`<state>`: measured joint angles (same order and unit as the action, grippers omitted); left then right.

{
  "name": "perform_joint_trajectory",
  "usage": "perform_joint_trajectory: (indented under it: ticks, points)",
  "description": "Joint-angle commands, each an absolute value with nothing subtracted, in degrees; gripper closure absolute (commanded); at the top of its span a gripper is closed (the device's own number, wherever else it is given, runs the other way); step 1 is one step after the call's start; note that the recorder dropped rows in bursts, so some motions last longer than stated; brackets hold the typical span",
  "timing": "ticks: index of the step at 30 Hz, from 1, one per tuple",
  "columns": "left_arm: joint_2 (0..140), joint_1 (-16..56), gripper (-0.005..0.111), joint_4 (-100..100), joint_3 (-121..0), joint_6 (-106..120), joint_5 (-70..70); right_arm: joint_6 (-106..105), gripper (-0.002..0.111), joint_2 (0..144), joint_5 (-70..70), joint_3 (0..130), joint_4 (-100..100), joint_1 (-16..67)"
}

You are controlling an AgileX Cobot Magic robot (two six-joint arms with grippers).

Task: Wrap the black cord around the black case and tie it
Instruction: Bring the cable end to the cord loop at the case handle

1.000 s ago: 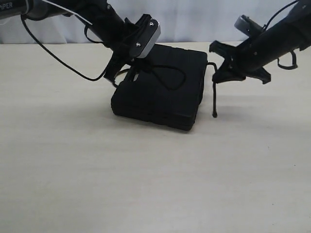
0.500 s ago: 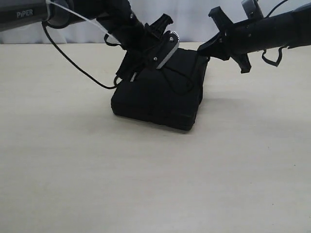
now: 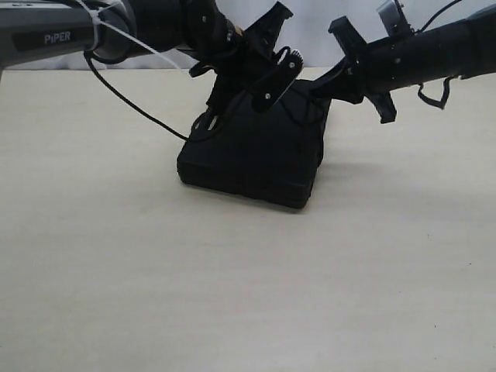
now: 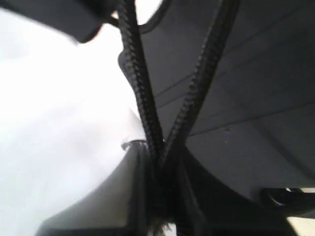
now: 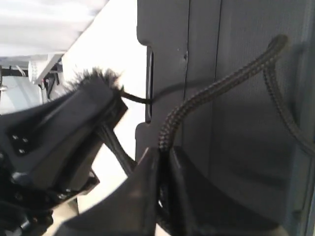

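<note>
The black case (image 3: 256, 151) lies flat at the middle of the table, far edge raised a little. The black cord (image 3: 291, 116) crosses its lid. My left gripper (image 3: 232, 97) hovers over the middle of the case's far edge, shut on two strands of the black cord (image 4: 142, 93) that meet between its fingertips (image 4: 158, 157). My right gripper (image 3: 322, 85) is at the far right corner, shut on one strand of the black cord (image 5: 211, 96) that arcs over the grooved lid (image 5: 246, 147). A frayed cord end (image 5: 96, 76) shows beside the left gripper's body in the right wrist view.
A thin black cable (image 3: 128, 101) from the left arm hangs in a loop at the left side of the case. Pale tabletop (image 3: 232, 287) stretches in front of the case. A white curtain (image 3: 310, 31) hangs behind.
Both grippers have drawn in over the case's far edge. The right one lifted the hanging cord end off the table beside the case. The left one rose and turned.
</note>
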<state>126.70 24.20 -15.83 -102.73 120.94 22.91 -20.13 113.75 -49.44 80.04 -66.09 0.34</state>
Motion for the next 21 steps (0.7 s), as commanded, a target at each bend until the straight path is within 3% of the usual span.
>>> perform_joint_trajectory:
  ticks: [1, 4, 11, 13, 18, 21]
  points:
    - [126.37, 24.43, 0.107, -18.23, -102.45, 122.37, 21.98, -20.32, 0.104, 113.55, -51.06, 79.79, -62.70, 0.15]
    - [126.37, 24.43, 0.107, -20.30, -102.45, 122.37, 21.99, -20.32, 0.100, 113.55, -50.37, 79.79, -55.41, 1.24]
    - [126.37, 24.43, 0.107, -20.29, -102.45, 122.37, 23.97, -22.83, 0.079, 113.32, -51.22, 79.79, -55.38, 1.44]
    - [126.37, 24.43, 0.107, -20.42, -102.45, 122.37, 24.09, -23.21, 0.064, 113.19, -51.35, 79.79, -55.14, 1.44]
    - [126.37, 24.43, 0.107, -20.42, -102.45, 122.37, 24.83, -23.21, 0.047, 112.74, -49.18, 79.89, -53.26, 1.17]
    - [126.37, 24.43, 0.107, -20.42, -102.45, 122.37, 24.83, -23.21, 0.045, 112.12, -49.08, 79.89, -51.99, 1.17]
